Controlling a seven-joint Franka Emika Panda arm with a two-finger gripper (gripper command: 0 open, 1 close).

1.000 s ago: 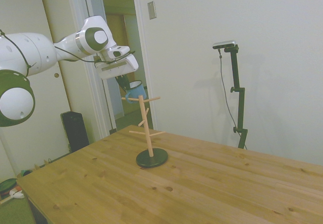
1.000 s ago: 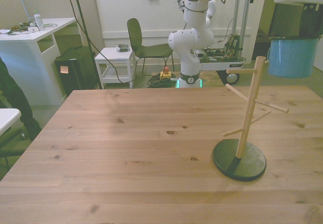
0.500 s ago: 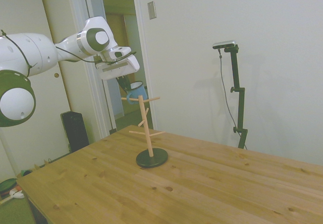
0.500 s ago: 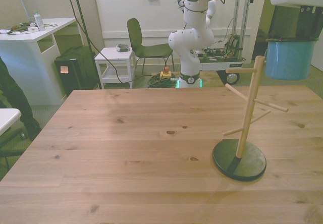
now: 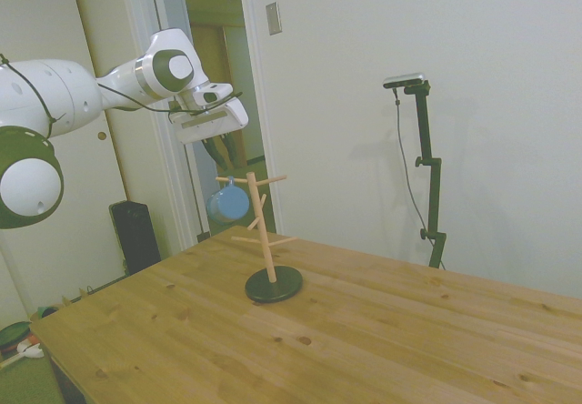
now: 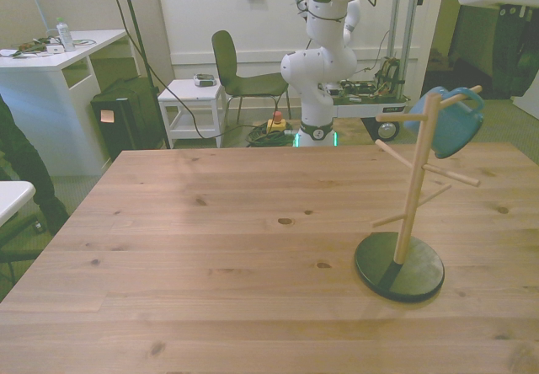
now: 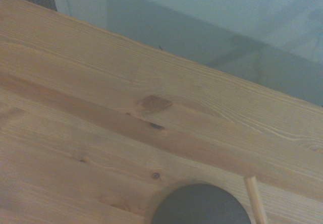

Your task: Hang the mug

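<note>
Seeing the mug [image 5: 227,203] hanging by its handle on one of the top pegs of the wooden rack [image 5: 264,231], on the side nearer the arm in the side view. Finding that same mug [image 6: 452,127] in the front view on the peg slanting up toward the front view's right, tilted, its body just beside the upright post of the rack [image 6: 413,189] and well above the table [image 6: 210,248]. Noting the light-blue body only; not making out the rim clearly at this angle.

Placing the gripper [image 5: 225,152] above the mug and apart from it, with a visible gap between them in the side view. Having the gripper slightly open, though it is hard to see: dark against the doorway in the side view, cut off at the frame's edge in the front view. Holding nothing, judging by that gap.

Finding the rack standing upright on its dark round base [image 5: 274,285], the base [image 6: 399,266] lying flat on the table [image 5: 364,331] toward the front view's right. Seeing the lower pegs bare.

Picking out, in the wrist view, an edge of the dark base [image 7: 199,204], a thin wooden peg [image 7: 256,204] beside it, and the planks of the table [image 7: 101,108].
</note>
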